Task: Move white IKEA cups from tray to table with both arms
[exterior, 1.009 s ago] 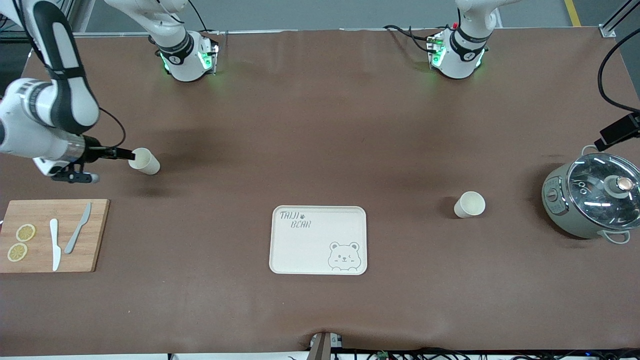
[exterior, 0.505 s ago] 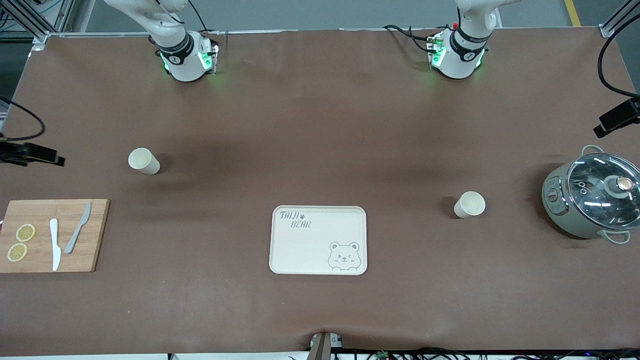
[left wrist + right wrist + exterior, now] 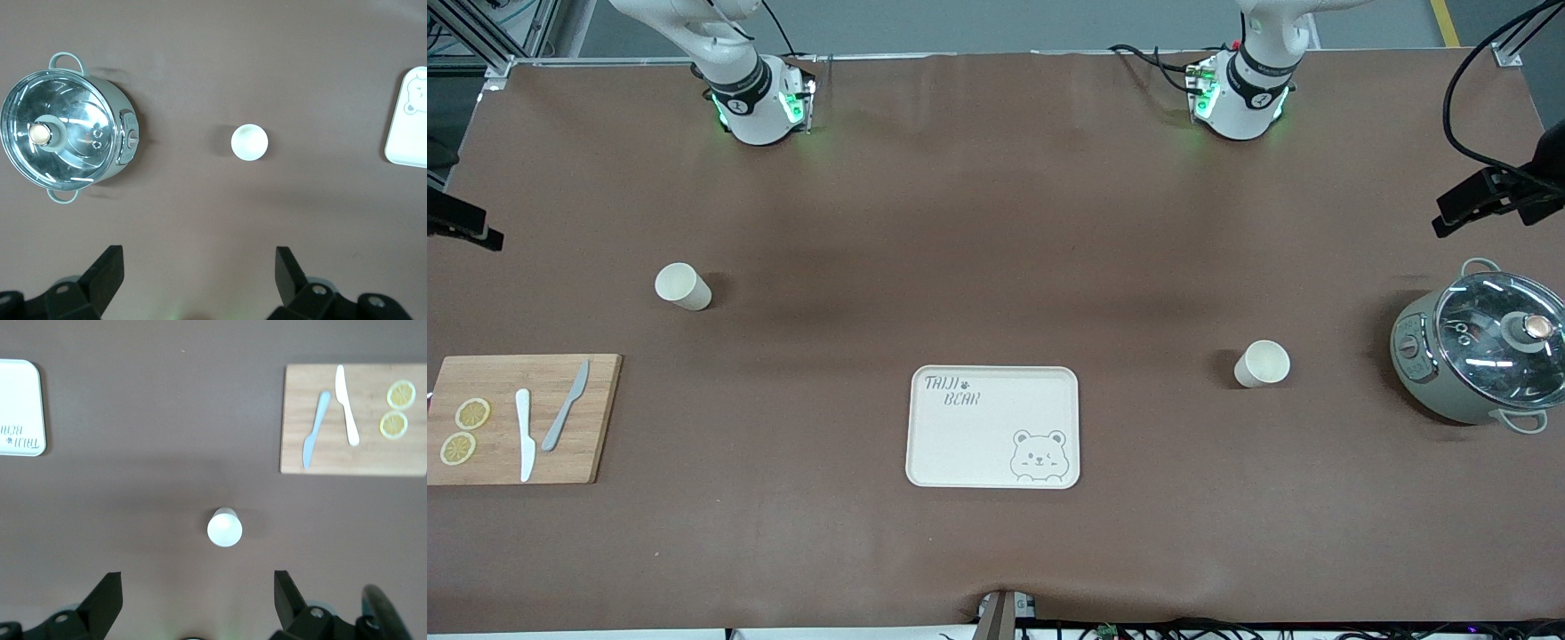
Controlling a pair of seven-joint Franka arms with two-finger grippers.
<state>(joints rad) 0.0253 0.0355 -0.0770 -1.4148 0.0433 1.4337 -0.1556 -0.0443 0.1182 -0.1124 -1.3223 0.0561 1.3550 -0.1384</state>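
Both white cups stand upright on the brown table (image 3: 996,222), long axis vertical and open mouth up — neither is on the bear tray (image 3: 993,427). One cup (image 3: 683,286) stands toward the right arm's end, farther from the front camera than the wooden cutting board (image 3: 520,419). The other cup (image 3: 1262,364) stands toward the left arm's end, between the tray and the lidded grey pot (image 3: 1476,351), well apart from both.

The front view shows each cup's tapered side and only dark scraps of the grippers at its edges. The wrist views look straight down, so each cup is a plain round rim. There the left gripper (image 3: 199,277) hangs high over the table with its fingers (image 3: 107,270) spread wide, holding nothing, the cup and pot below. The right gripper (image 3: 197,600) hangs likewise, fingers (image 3: 288,597) wide and empty, over its cup — the board's two knives (image 3: 330,417) and lemon slices (image 3: 397,410) show clearly there.
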